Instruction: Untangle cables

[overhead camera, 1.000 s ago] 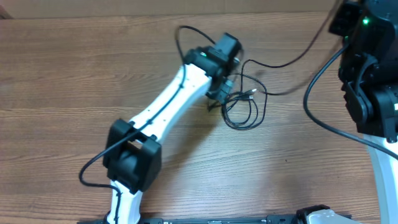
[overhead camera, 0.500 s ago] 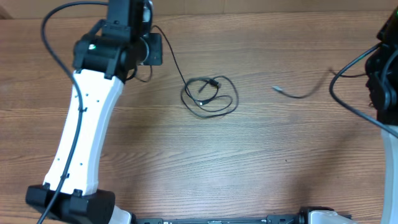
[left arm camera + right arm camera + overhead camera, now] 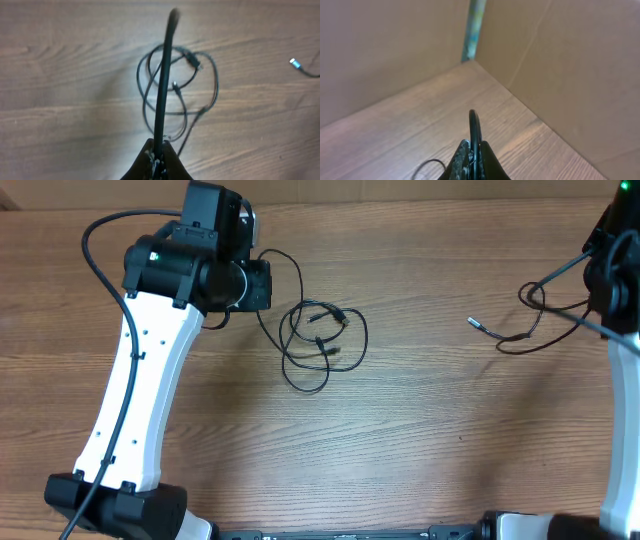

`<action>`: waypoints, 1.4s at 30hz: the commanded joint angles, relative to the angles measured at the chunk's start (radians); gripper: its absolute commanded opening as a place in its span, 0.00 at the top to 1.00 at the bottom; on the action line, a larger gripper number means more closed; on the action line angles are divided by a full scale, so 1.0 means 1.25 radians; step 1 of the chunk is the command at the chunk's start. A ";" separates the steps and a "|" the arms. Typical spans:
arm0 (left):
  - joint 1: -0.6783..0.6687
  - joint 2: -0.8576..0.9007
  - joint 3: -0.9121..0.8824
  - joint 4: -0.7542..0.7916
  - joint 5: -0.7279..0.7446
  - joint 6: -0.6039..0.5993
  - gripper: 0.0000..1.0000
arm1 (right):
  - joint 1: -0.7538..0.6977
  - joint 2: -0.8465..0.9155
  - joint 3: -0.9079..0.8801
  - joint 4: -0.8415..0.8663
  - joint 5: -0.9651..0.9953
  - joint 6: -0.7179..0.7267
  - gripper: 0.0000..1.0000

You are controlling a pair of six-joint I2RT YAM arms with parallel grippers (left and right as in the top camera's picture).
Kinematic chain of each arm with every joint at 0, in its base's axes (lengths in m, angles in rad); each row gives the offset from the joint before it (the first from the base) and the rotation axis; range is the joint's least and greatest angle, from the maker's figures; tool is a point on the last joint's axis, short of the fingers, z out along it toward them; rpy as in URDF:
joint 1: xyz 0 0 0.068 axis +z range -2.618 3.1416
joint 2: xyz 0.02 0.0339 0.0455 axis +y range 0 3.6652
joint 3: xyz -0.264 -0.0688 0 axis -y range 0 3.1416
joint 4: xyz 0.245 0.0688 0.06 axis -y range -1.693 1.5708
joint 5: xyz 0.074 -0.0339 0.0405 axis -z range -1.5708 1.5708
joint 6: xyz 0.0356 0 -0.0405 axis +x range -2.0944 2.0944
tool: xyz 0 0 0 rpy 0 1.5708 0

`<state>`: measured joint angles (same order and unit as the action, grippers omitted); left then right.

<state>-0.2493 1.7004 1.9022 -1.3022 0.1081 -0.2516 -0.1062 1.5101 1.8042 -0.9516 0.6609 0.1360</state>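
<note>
Wood worktop, untangling under way | left tool, up-left of the looped cable, clenched on that cable's tail, we judge to draw its loops open | right tool, far right of the loops, clamped on a separate cable, held well clear | its plug tip points toward the loops

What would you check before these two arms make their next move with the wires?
1. The left gripper shut on a strand of the looped cable: ok.
2. The right gripper shut on the second cable: ok.
3. Bare table between the two cables: ok.
4. The looped cable free of crossings: not ok, its loops overlap.
5. The second cable's plug tip in sight: ok.
6. How many wires form the loops: cannot tell.
</note>
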 commanded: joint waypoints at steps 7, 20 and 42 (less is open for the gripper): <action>-0.001 0.020 -0.011 -0.005 -0.012 0.019 0.96 | -0.203 0.091 -0.009 -0.020 -0.226 0.089 0.96; -0.001 0.021 -0.011 -0.002 -0.012 0.019 0.96 | -0.439 0.208 -0.009 -0.110 -0.409 0.221 0.91; 0.001 0.016 -0.003 0.018 -0.069 0.003 0.96 | -0.174 0.208 -0.007 -0.224 -0.896 -0.117 0.09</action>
<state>-0.2489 1.7191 1.8912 -1.2930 0.0563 -0.2447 -0.3958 1.7832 1.7889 -1.2163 -0.4416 0.0944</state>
